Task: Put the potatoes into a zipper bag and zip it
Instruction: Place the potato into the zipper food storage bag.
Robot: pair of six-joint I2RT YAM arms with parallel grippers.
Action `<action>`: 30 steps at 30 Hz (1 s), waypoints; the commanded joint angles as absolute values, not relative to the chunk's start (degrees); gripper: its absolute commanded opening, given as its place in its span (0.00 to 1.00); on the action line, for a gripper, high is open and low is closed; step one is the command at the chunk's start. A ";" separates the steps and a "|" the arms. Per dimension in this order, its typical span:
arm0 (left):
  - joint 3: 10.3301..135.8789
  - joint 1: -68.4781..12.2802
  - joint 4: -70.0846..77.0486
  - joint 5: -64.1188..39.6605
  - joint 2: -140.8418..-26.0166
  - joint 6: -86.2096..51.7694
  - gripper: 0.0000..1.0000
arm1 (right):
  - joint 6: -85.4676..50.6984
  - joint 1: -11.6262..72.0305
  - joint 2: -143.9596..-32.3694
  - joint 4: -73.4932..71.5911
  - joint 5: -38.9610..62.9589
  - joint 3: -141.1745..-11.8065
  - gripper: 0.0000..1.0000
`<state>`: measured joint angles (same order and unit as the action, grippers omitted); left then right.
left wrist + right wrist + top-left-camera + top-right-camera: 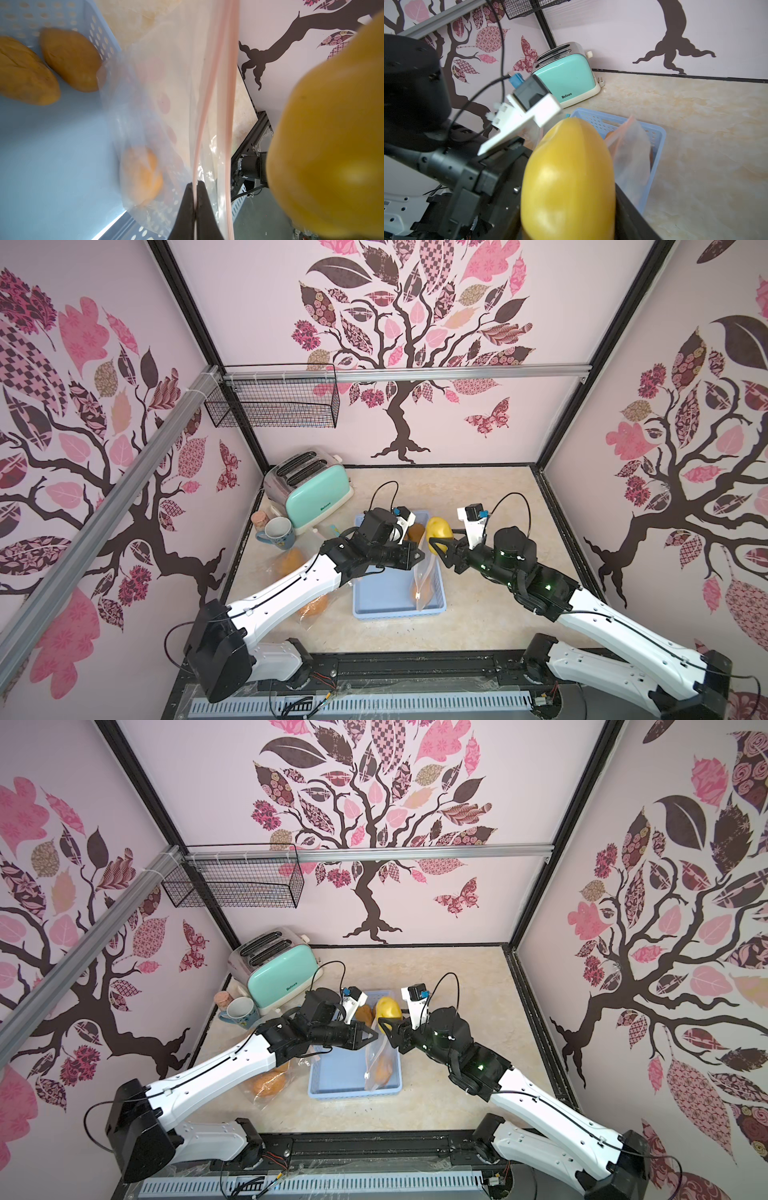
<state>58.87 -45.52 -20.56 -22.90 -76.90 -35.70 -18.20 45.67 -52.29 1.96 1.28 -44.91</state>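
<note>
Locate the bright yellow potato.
In both top views the yellow potato is held in the right gripper near the far right corner of the blue basket, beside the zipper bag the left gripper pinches.

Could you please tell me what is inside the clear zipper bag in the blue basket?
One orange potato lies at the bottom of the zipper bag, seen through the plastic. Anything behind it is hidden.

Staged kitchen booth: toaster (316, 493), mug (279, 533), marble-look counter (478, 497), tree-decal walls (249, 323), aluminium rail (457, 373).
</note>
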 commanded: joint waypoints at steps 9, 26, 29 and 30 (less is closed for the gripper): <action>52.35 -46.31 -4.01 -29.19 -79.22 -42.92 0.00 | -18.37 45.59 -56.20 -4.23 0.39 -40.78 0.48; 51.93 -46.23 -8.67 -21.87 -74.01 -42.82 0.00 | -15.28 45.61 -58.07 4.23 -3.77 -38.87 0.47; 52.61 -46.23 -9.56 -20.45 -73.50 -42.72 0.00 | -14.92 45.58 -58.27 5.10 -4.61 -39.20 0.47; 53.05 -46.23 -10.02 -20.30 -73.43 -42.65 0.00 | -14.85 45.59 -58.19 5.18 -4.91 -39.28 0.47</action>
<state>52.38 -46.17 -9.34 -22.39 -74.59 -43.51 -15.97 45.30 -57.76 2.57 -3.75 -38.54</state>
